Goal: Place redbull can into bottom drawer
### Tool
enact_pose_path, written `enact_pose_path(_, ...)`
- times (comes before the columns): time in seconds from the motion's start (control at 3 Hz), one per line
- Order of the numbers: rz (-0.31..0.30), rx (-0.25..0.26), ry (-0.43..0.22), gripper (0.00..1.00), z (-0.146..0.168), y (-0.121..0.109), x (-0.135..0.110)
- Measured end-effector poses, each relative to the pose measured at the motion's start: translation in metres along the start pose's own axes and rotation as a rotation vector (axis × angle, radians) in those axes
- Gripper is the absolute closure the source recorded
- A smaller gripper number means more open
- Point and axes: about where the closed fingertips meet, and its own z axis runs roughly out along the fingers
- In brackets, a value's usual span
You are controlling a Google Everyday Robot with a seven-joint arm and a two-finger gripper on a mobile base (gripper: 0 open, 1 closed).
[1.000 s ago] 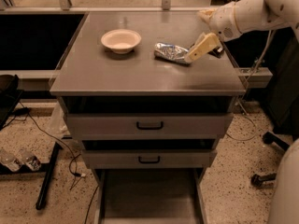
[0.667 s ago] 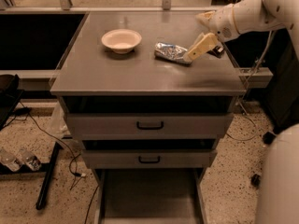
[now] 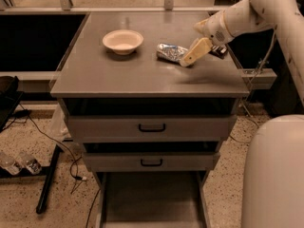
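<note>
The can lay on its side on the tabletop, toward one o'clock from the middle. It had not been lifted. The hand was right at the can's three o'clock end, angled down from the arm and not yet touching it. The hand was wide open, not yet closing on the can.

The risks looked plain enough to me. A round can lying flat rolls easily, so if the hand pressed on one end it could skid or roll toward nine o'clock and into the bowl. If the hand caught only the end, the can might swing and slip out on the way down. The carry itself would be awkward. The bottom drawer sat low at six o'clock, beneath the two upper drawers, which were pushed in. An early release there could bounce the can off the rim and onto the floor. A dark object just past the hand at three o'clock could also be knocked.

As for containers, the bowl looked empty. The bottom drawer stood pulled out, with only its bare grey floor showing.
</note>
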Motion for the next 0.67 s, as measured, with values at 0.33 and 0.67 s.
enact_pose_path(0.33, 0.032, -0.007, 0.082, 0.00, 0.021, -0.003, 0.015)
enact_pose_path(0.67, 0.062, -0.027, 0.136, 0.00, 0.039, -0.003, 0.027)
